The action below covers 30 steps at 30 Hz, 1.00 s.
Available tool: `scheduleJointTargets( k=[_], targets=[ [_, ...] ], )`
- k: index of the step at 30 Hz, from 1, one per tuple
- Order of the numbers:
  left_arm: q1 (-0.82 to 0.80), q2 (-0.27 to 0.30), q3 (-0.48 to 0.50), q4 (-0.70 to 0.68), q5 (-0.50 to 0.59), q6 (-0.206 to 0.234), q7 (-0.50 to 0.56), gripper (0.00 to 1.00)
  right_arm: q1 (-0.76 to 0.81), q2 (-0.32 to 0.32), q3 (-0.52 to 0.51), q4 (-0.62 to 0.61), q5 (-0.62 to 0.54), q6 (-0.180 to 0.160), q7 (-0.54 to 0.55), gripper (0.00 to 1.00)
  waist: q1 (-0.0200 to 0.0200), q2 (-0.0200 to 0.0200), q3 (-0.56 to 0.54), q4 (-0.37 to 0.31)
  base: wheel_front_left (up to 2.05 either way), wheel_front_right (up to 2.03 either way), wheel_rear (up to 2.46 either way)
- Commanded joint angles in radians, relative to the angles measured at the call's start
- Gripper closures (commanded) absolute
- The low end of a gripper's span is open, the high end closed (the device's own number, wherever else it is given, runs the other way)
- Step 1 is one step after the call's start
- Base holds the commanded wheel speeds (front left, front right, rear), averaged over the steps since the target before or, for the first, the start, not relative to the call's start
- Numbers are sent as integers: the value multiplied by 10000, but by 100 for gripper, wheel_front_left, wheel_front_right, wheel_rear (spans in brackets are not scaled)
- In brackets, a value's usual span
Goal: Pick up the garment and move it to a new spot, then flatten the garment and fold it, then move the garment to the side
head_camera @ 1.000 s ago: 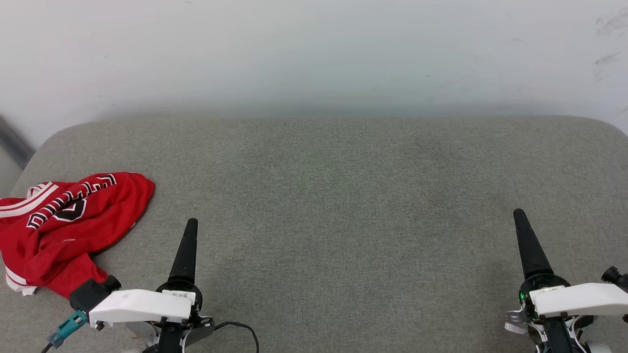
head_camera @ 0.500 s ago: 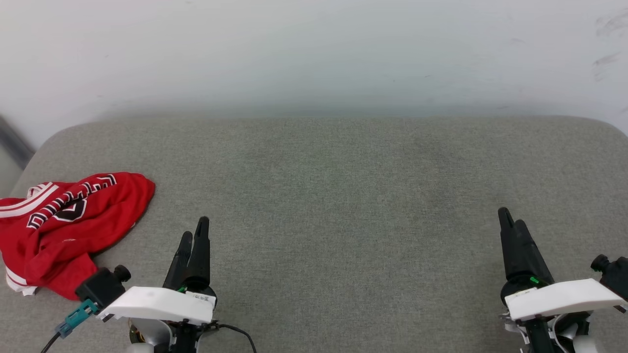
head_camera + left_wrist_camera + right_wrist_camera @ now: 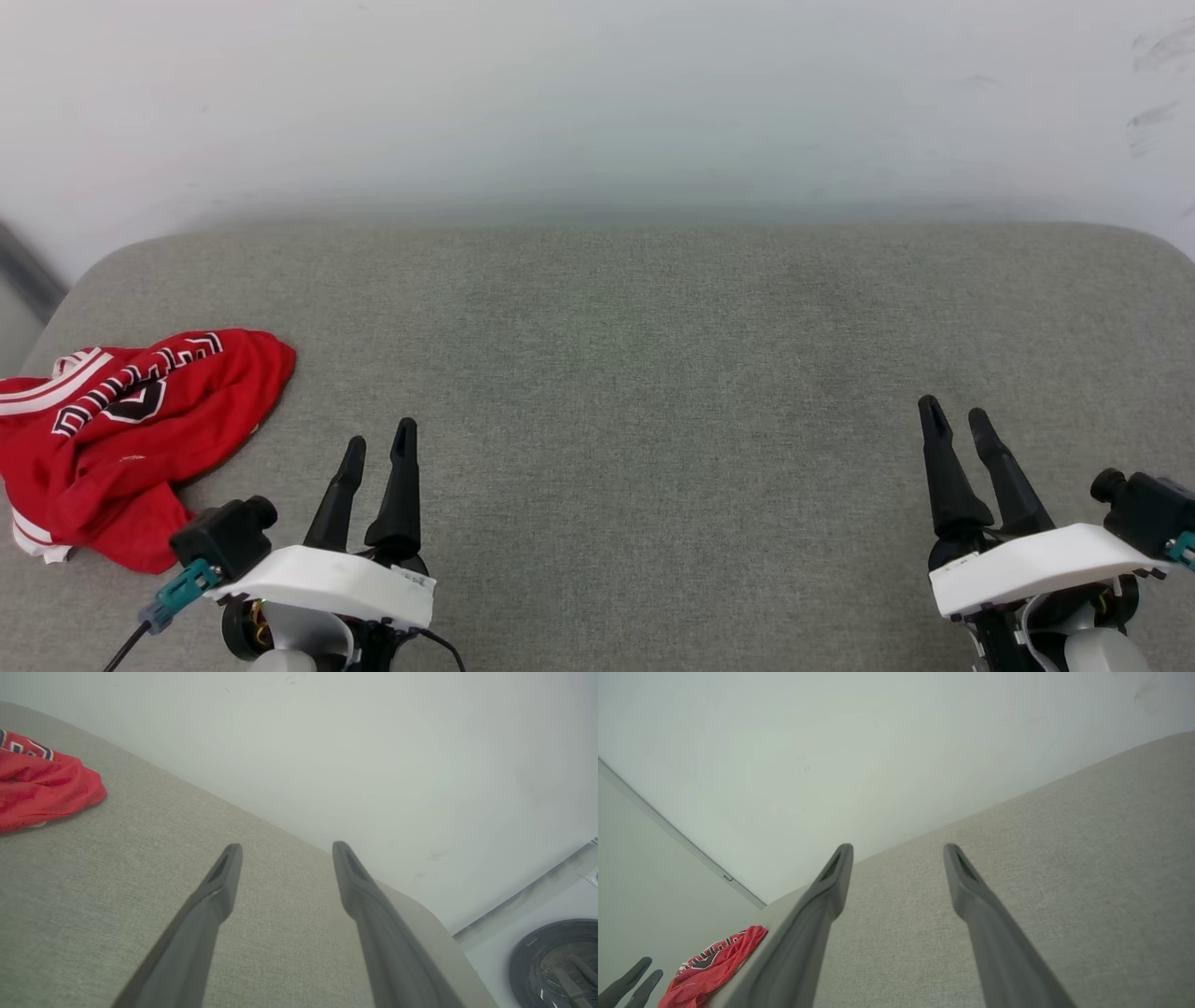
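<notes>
Our left claw [image 3: 380, 433] is released above the grey fabric-covered table [image 3: 635, 373], its two dark fingers spread and gripping nothing. The crumpled red jersey-style T-shirt [image 3: 140, 420], with white striped trim and black lettering, lies on the table just left of that claw, apart from it. Our right claw [image 3: 952, 408] is also released and empty, well apart from the T-shirt, far to its right.

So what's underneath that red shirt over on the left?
The garment lies crumpled straight on the grey cushion, whose fabric shows around it. Nothing pokes out except its own white striped trim; anything beneath the folds is covered.
</notes>
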Motion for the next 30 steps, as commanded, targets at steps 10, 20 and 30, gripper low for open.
scheduleJointTargets(
  k=[10, 20, 30],
  targets=[
    [-114, 113, -40, 30, 1757, 274, -331, 0, -127, 21, -97, -462, -1842, 3, 218, 0, -1, 0, -20, -12, 0, 0, 0],
    [-128, 207, -108, 179, 2952, 448, -574, 0, 38, 90, -344, -708, -3128, 2, 388, 0, -1, 0, -20, -10, 0, 0, 0],
    [-118, 237, -141, 312, 3845, 543, -803, 0, 141, 118, -426, -884, -4121, 2, 433, 0, -1, 0, -61, -21, 0, 0, 0]
  ],
)
